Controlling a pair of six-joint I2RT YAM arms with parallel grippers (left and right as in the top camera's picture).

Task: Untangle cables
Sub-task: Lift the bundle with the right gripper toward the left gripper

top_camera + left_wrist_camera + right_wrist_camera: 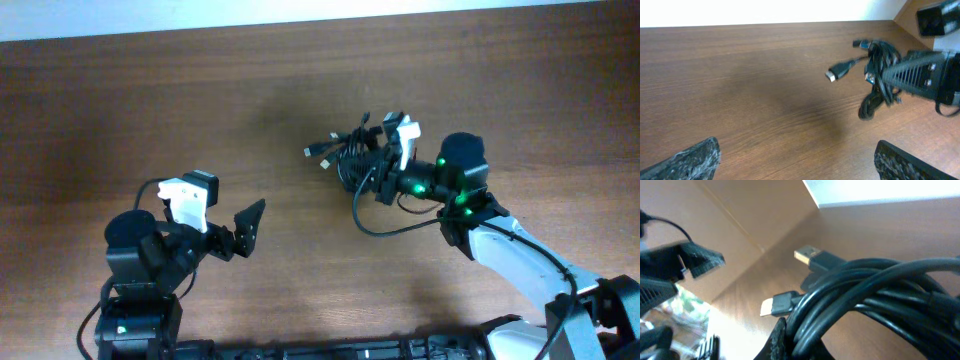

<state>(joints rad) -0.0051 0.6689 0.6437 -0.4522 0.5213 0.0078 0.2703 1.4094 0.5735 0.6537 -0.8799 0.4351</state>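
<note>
The cables (347, 152) are a knotted black bundle right of the table's middle, with plug ends sticking out to the left. My right gripper (374, 172) is shut on the bundle's right side. In the right wrist view the thick black cables (875, 292) fill the right half of the frame, pinched beside one finger (777, 340), and two plugs (810, 257) point left. The left wrist view shows the bundle (879, 75), lifted at one side, in the ribbed right fingers (912, 74). My left gripper (246, 227) stands open and empty, well to the left of the cables.
A black cord loop (385, 228) curves over the table below the right gripper. A pale wall edge (320, 15) borders the table at the back. Bare brown wood (765, 90) lies between the left gripper and the bundle.
</note>
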